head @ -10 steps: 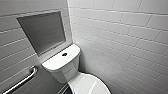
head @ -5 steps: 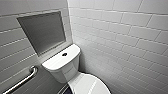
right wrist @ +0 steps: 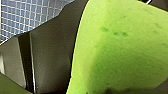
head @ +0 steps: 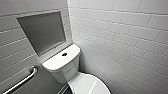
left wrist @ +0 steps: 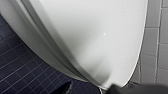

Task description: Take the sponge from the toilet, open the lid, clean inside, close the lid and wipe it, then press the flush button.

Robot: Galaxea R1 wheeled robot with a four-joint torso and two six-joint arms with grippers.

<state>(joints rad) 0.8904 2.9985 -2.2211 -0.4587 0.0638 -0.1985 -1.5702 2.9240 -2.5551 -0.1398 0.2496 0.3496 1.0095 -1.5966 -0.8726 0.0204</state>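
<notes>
The white toilet (head: 62,65) stands in the corner of the tiled walls, in the head view. The round dark flush button (head: 64,54) sits in the middle of its flat tank top. Below the tank the glossy oval lid (head: 90,85) lies down over the bowl. In the left wrist view the lid's (left wrist: 95,37) white curved surface is very close, with its edge running over dark floor tiles. The bright green sponge (right wrist: 120,50) looms large in the right wrist view, and my right gripper is shut on it. My left gripper is open with nothing in it.
A metal grab bar (head: 22,81) runs along the left wall beside the tank. A grey recessed panel (head: 42,31) is set in that wall above it. Dark blue floor tiles (left wrist: 20,72) lie beside the bowl, and the pale tiled wall (left wrist: 155,50) is close on its other side.
</notes>
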